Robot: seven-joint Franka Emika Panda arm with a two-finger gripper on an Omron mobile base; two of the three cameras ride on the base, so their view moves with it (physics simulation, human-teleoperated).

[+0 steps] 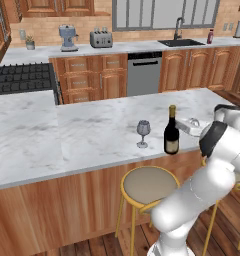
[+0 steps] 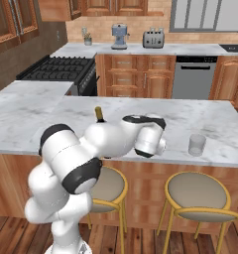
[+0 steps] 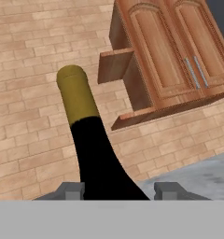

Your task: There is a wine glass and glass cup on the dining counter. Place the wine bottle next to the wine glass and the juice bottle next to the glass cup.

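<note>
Close up, the tool (image 3: 118,190) is clamped on the wine bottle (image 3: 97,154): in the hand view its two fingertips (image 3: 71,190) sit on either side of the dark body, and the gold-tan top leans toward a brick wall and a wooden wall cabinet (image 3: 165,51).

From the left base view the bottle (image 1: 171,131) is held upright just above the bench (image 1: 82,130) near its front edge, pale label showing, with the white arm (image 1: 222,140) reaching in from the right. Just beside it on the left stands the wine glass (image 1: 143,133), apart from it and also upright. A stool (image 1: 149,185) sits under the bench edge below them.

From the right base view the arm (image 2: 116,139) covers most of the bottle, so just its neck and gold top (image 2: 98,114) rise above the forearm, and the wine glass is hidden. This side shows the glass cup (image 2: 196,144), upright on the bench (image 2: 200,116) well to the right of the bottle, near the front edge above a second stool (image 2: 199,196).
</note>
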